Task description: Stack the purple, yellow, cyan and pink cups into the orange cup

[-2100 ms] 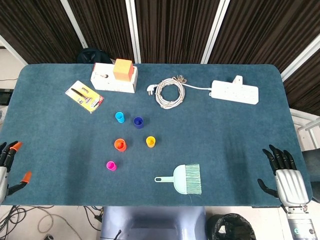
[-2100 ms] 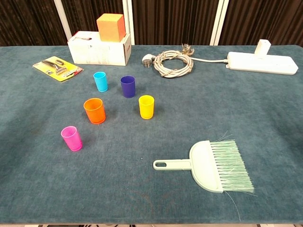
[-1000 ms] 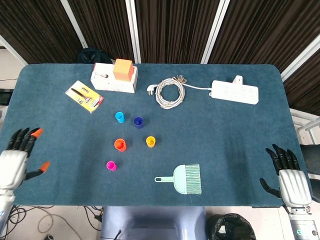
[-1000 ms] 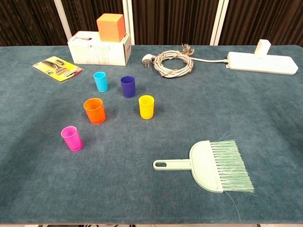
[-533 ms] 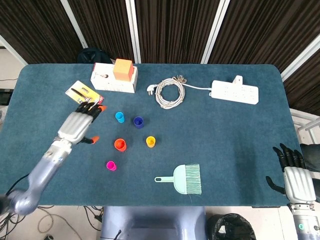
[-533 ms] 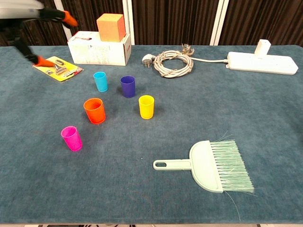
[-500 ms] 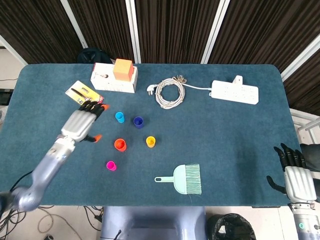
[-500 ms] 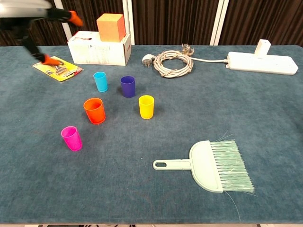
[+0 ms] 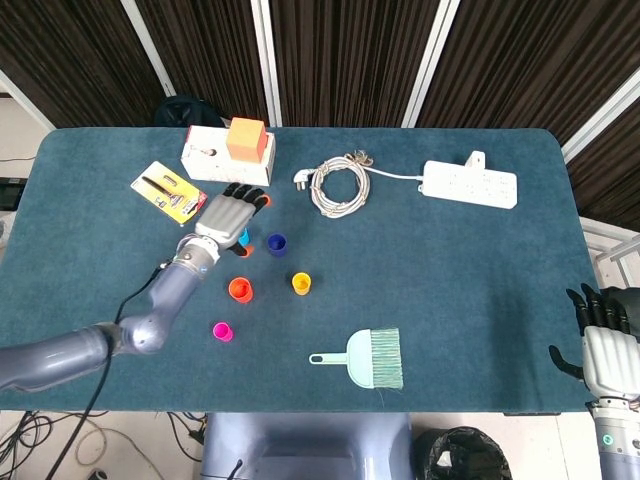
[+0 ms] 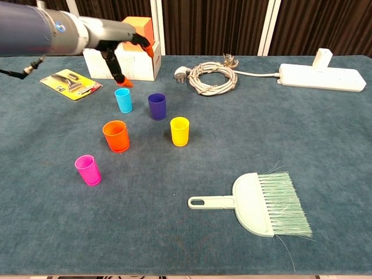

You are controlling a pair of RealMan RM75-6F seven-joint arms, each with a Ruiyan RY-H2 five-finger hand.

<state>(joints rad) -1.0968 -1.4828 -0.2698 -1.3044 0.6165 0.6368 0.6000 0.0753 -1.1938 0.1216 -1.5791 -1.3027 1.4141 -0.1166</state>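
Hovering open-fingered above the cyan cup [image 10: 122, 99], the left hand [image 9: 228, 217] looks poised to grasp the purple cup beside it for stacking into the orange cup [image 10: 115, 135] nearby, while the right hand [image 9: 603, 352] rests open at the table's [image 9: 450, 280] edge.

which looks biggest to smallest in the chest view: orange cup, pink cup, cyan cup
1. orange cup, clearly widest and tallest.
2. pink cup.
3. cyan cup.
Pink and cyan look close; pink stands nearer the camera, so their order is unsure.
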